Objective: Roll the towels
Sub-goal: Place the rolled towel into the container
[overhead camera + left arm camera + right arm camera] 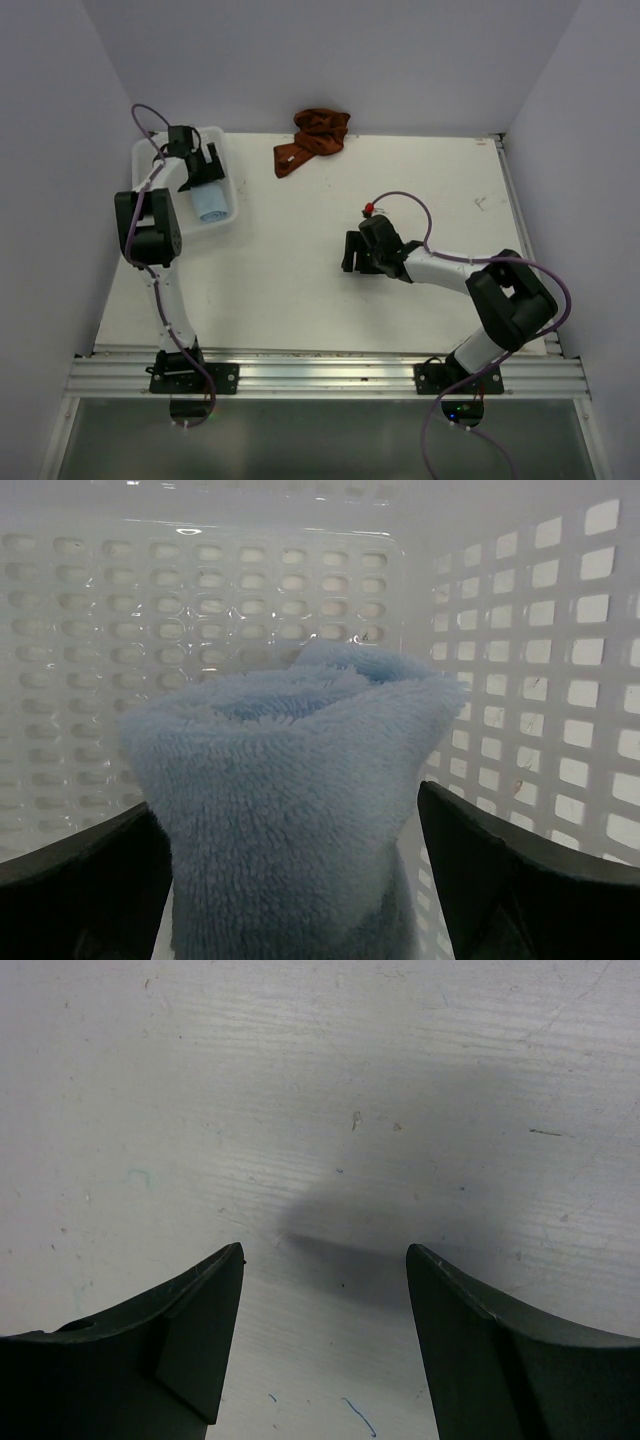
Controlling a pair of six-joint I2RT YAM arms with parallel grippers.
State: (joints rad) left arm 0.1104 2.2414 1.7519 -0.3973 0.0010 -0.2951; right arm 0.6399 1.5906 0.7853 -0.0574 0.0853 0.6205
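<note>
The rolled blue towel [290, 780] sits in the basket [150, 150] at the table's [280, 290] far-left corner between the left gripper's [205, 172] spread jaws, seemingly loose, so a lifting finger could snag and unroll it, while the right gripper [325, 1260] gapes empty and the rust towel [312, 138] lies crumpled at the far edge.

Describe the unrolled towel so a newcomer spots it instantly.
On the white table, look along the far edge by the back wall, right of the white mesh basket. The rust-brown towel lies there crumpled and loose; the other towel is light blue, rolled, inside the basket.
</note>
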